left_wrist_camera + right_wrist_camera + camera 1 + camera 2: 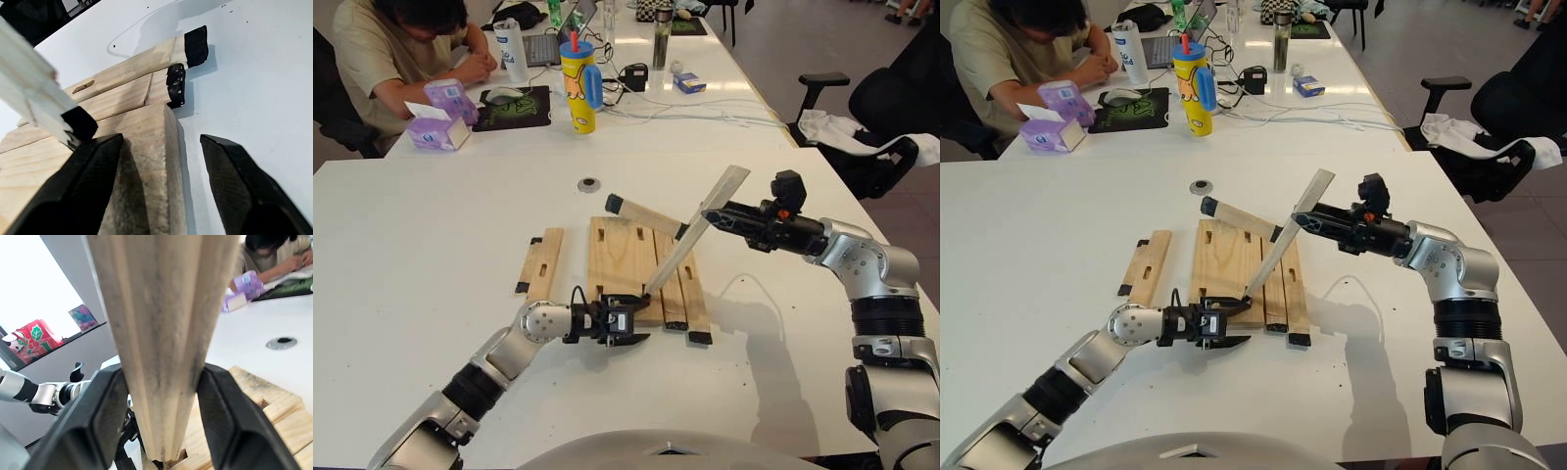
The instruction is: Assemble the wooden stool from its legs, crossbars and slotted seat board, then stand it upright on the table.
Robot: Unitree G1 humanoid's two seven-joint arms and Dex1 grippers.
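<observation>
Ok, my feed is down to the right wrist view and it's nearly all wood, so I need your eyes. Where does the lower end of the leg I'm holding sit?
Observer: The leg in the right gripper slants down. Its black-capped end rests on the seat board near the front edge.
Operator: Is the left gripper holding that end?
Observer: No. The left gripper is open at the board's front edge, just beside the leg's end.
Operator: Any part lying off the board?
Observer: Yes, a slotted bar lies flat on the table, to the left of the board and apart from it.
</observation>
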